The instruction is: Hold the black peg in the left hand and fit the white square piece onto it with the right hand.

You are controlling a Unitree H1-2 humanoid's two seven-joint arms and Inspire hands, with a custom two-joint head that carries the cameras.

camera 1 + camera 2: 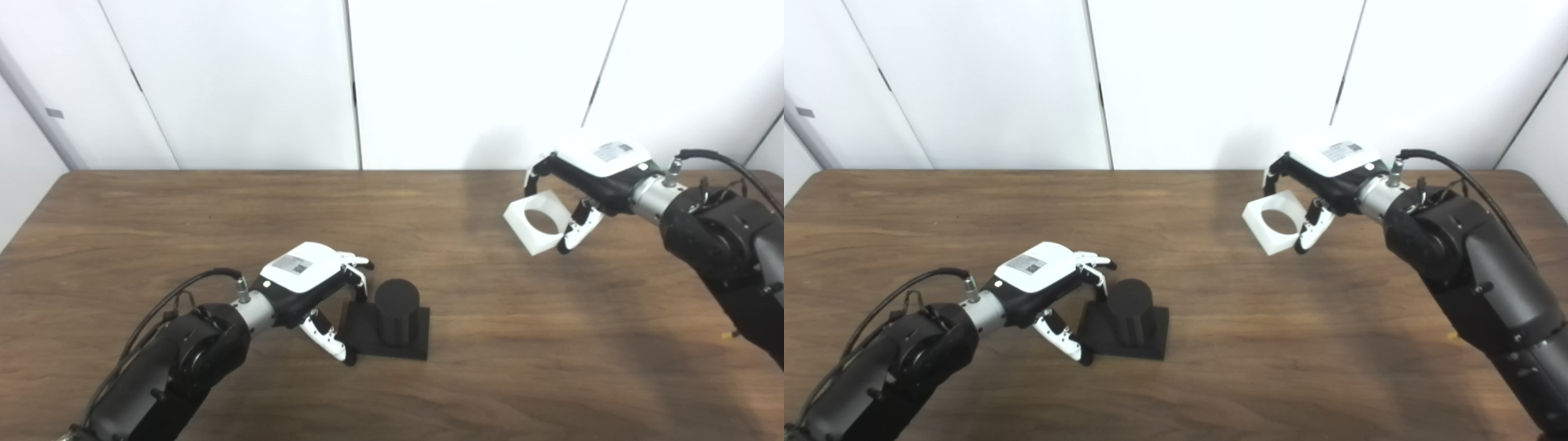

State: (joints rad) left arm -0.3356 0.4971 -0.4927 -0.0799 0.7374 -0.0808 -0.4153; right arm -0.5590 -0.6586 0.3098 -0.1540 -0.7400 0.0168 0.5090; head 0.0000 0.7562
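The black peg (396, 311) is a short cylinder standing on its square black base (409, 349) on the table, left of centre. My left hand (315, 288) lies just left of the base, fingers spread, thumb at the base's front left corner and fingertips near the back corner; it holds the base by its left end. The white square piece (539, 222), with a round hole through it, hangs tilted above the table at the right. My right hand (582, 184) is shut on it, fingers over its top edge and thumb at its right side.
The brown wooden table (245, 220) ends at a white panelled wall (245, 79) behind. Both dark forearms come in from the bottom corners. A small yellowish speck (726, 335) lies near the right arm.
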